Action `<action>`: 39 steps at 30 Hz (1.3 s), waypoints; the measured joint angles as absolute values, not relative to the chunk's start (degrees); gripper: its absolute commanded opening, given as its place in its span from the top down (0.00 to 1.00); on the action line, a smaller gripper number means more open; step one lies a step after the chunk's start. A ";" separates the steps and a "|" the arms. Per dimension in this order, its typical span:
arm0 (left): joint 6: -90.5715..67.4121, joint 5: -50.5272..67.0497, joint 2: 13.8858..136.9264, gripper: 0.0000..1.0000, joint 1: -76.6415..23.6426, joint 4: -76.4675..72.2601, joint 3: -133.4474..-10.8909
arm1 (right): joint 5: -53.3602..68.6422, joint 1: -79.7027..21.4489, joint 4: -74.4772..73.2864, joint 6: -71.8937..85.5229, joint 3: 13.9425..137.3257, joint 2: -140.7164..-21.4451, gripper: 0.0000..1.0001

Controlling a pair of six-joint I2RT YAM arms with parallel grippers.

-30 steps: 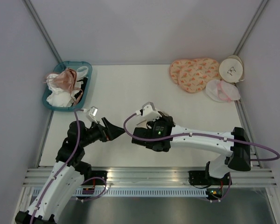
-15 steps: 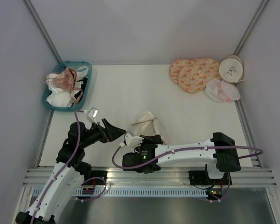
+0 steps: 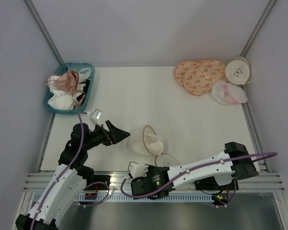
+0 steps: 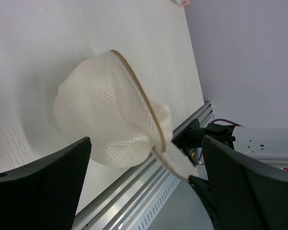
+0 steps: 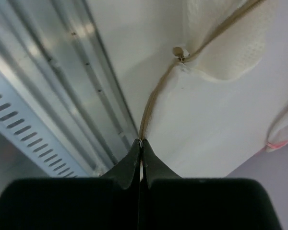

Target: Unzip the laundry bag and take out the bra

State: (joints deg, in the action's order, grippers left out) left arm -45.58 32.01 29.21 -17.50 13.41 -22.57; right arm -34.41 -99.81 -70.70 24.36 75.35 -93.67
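Cream mesh laundry bag (image 3: 146, 140) sits crumpled pretty much straight ahead of the right gripper (image 5: 141, 144), whose fingers are pinched tight together on the tan zipper tape (image 5: 156, 96). That tape is the bit to watch. It runs in a fairly straight line from the fingertips forward and a little to the right, up to the small zipper slider (image 5: 177, 51), and the bag's bulk hangs just past that. So the long axis is basically fingertip to slider, and more unzipping looks like it means hauling back along that line, away from the bag. The left gripper (image 3: 119, 134) is the one nearer the bag's body. Its fingers are spread wide, with the mesh lump right in front of the gap and touching neither finger, so it's probably the one to pin the bag or reach in. Can't tell if anything's inside the mesh. A pinkish bra (image 3: 65, 82) lies in the teal basket (image 3: 90, 92), well apart from both grippers, far off on the left arm's side.
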 measured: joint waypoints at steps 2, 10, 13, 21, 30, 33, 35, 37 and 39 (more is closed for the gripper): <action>-45.58 32.03 29.28 0.00 -17.50 13.32 -22.94 | -30.35 -101.58 -68.73 24.36 73.36 -94.06 1.00; -45.58 32.05 30.04 0.00 -17.56 13.26 -23.09 | -20.38 -105.43 -57.28 23.92 65.80 -97.51 0.99; -45.58 32.08 30.04 0.00 -17.76 13.26 -23.09 | -21.54 -105.38 -54.74 24.01 65.76 -99.70 0.60; -45.58 32.08 28.67 0.01 -17.82 13.26 -23.03 | -36.53 -99.09 -58.50 36.45 67.02 -101.75 0.02; -45.58 32.10 28.32 0.01 -17.87 13.30 -22.09 | -47.48 -87.13 -64.03 76.36 56.69 -74.32 0.02; -45.58 32.10 28.34 0.01 -17.89 13.21 -22.00 | -48.29 -85.95 -67.13 88.99 50.72 -66.94 0.02; -45.58 32.10 28.36 0.01 -17.89 13.23 -21.80 | -48.03 -84.73 -68.36 94.48 47.90 -65.10 0.02; -45.58 32.10 28.51 0.01 -18.02 13.26 -21.58 | -47.70 -83.13 -69.78 100.07 45.65 -64.14 0.02; -45.58 32.12 28.53 0.01 -18.13 13.28 -21.43 | -46.83 -82.59 -71.16 104.22 44.14 -63.59 0.02</action>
State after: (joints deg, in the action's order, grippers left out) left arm -45.58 32.12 28.53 -18.13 13.28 -21.43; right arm -46.83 -82.59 -71.16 104.22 44.14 -63.59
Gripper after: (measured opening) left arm 0.993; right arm 0.978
